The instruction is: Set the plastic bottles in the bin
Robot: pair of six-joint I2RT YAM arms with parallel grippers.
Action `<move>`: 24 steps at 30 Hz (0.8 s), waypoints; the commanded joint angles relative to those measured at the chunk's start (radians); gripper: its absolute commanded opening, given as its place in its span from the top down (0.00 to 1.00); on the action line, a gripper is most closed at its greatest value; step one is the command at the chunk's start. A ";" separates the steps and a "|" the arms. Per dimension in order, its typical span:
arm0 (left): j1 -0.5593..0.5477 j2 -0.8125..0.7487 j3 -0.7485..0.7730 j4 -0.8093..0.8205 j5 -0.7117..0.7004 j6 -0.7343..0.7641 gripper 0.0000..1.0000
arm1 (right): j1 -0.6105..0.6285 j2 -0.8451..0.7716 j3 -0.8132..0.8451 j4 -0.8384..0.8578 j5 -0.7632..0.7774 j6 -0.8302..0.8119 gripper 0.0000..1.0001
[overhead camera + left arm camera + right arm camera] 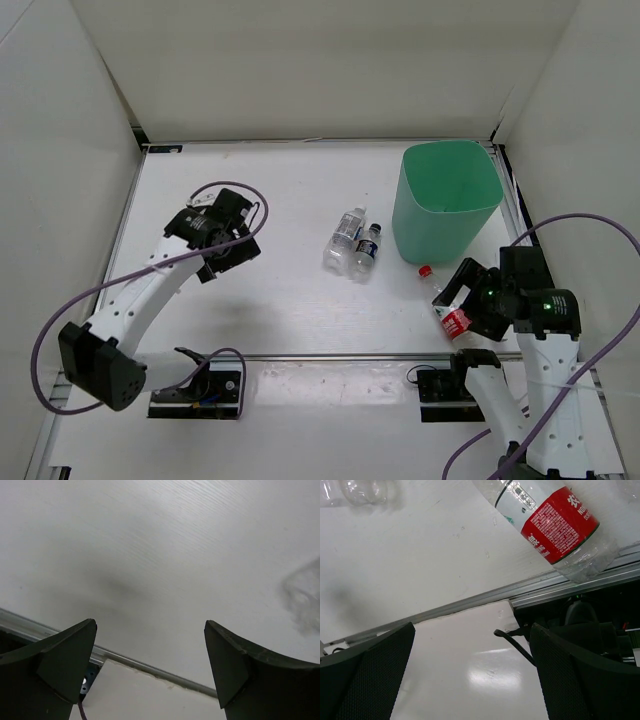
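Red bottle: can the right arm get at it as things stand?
Probably yes. The red bottle lies flat on the table right beside the right tool, which is open. Nothing sits between them, and the bin is past its cap, not in the way.

Three bottles [344,240] [366,250] [440,296] — one bin [430,235]

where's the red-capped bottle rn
In the top view the red-capped bottle lies on the table at the right, just on the near side of the mint-green bin, beside the open right gripper.
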 commanded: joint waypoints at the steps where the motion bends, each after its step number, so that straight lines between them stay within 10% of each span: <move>1: -0.003 -0.110 -0.030 0.156 0.159 0.148 0.00 | 0.005 0.009 -0.006 0.010 -0.034 -0.057 0.00; 24: -0.003 -0.089 -0.081 0.358 0.293 0.286 0.00 | 0.000 0.252 -0.123 0.275 0.122 0.033 0.00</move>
